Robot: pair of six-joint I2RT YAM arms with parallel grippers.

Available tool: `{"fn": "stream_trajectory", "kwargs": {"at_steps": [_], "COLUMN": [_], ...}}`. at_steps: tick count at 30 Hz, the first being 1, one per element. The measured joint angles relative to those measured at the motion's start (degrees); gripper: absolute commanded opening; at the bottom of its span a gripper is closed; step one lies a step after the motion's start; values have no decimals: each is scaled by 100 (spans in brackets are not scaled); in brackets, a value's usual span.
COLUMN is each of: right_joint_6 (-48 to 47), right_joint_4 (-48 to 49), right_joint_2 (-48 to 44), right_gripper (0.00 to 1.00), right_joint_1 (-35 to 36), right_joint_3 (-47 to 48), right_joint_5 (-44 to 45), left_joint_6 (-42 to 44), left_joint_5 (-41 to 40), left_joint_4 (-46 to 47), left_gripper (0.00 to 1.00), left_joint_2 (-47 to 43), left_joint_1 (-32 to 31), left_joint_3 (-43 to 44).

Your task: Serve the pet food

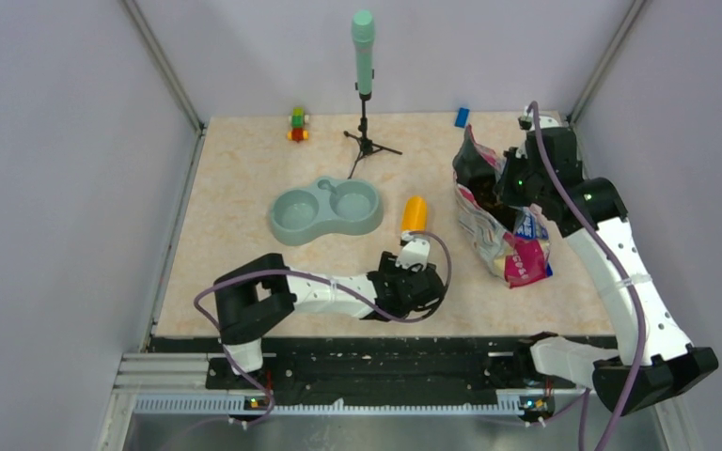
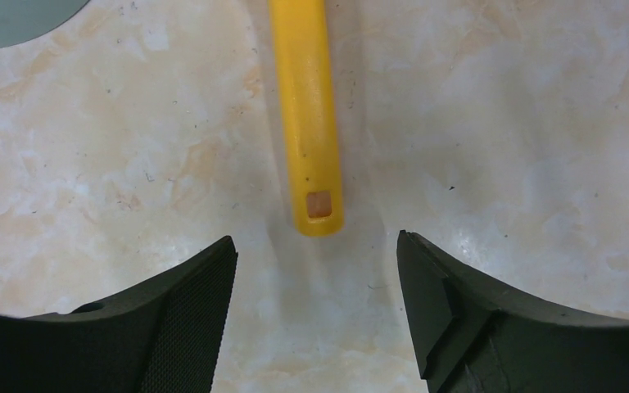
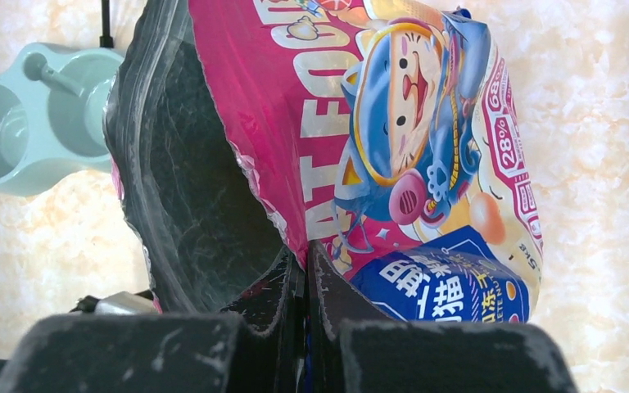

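the right end effector pinches the bag at its rim to hold the mouth open; the left end effector, spread, faces the scoop handle to grasp it.

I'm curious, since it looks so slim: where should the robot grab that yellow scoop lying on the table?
Probably its long straight handle, from above, closing across the narrow width. It lies flat on the table, its end pointing at the open left gripper. The right gripper is shut on the bag.
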Motion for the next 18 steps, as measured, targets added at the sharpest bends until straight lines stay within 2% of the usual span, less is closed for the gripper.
{"fn": "stream_trajectory", "kwargs": {"at_steps": [8, 18], "right_joint_6": [7, 0], "right_joint_4": [116, 151], "right_joint_2": [-166, -293], "right_gripper": [0, 0], "right_joint_1": [0, 0], "right_joint_3": [-195, -313], "right_joint_5": [-164, -240], "left_joint_6": [164, 146], "left_joint_5": [-387, -684], "left_joint_4": [522, 962], "left_gripper": [68, 53], "left_joint_2": [710, 1110], "left_joint_1": [-2, 37], "left_joint_3": [149, 415]}}
